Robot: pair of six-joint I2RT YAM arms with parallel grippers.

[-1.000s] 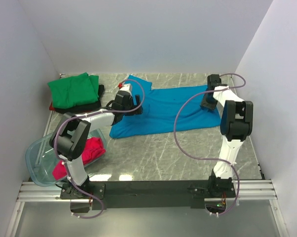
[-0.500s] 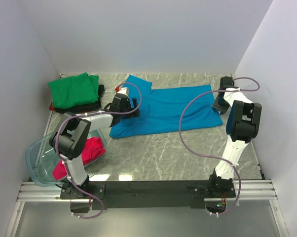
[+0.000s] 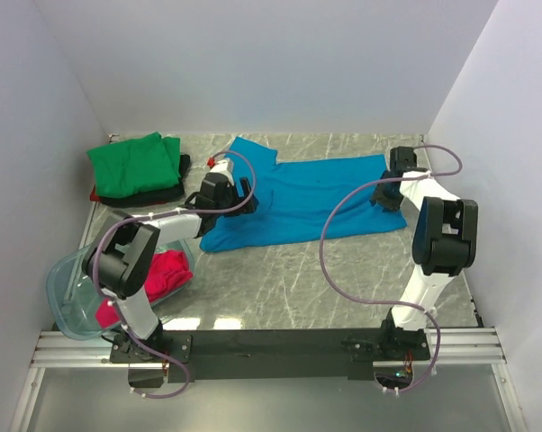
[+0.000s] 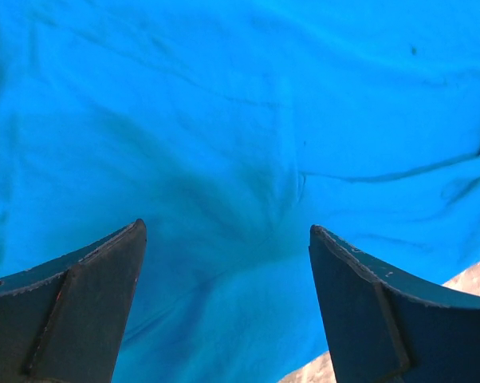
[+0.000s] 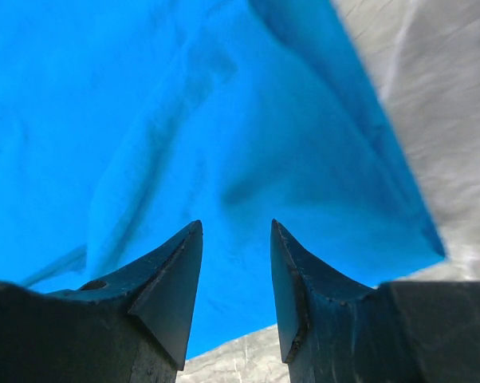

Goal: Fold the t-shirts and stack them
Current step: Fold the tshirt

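Left fingers: my left gripper stands spread wide, both fingers hanging low over the blue shirt. There is only cloth below the gap and nothing is pinched.
Right fingers: my right gripper stands part-way apart with a narrow gap between the tips. I see blue cloth under the gap and nothing gripped; I cannot tell whether the tips touch the cloth.
Left gripper's place: over the blue shirt's left part, near its upper left corner.
Right gripper's place: over the blue shirt's right edge, close to a corner, with bare table just beyond it in the wrist view.
Blue shirt: spread out, mostly flat with soft creases, across the back middle of the table. It runs from one gripper to the other.
Green shirt: folded, in the back left corner, lying on top of the black shirt.
Black shirt: under the green one, showing along its near and right edges.
Magenta shirt: bunched up inside the bin.
Bin: clear plastic, at the near left, beside my left arm's base.
Surface: grey marble-patterned tabletop with pale veins, and a black rail across its near edge.
Room: plain pale walls on the left, back and right.
Cables: purple, one looping along each arm.
Count: at least five shirts, one bin, two arms, two grippers.
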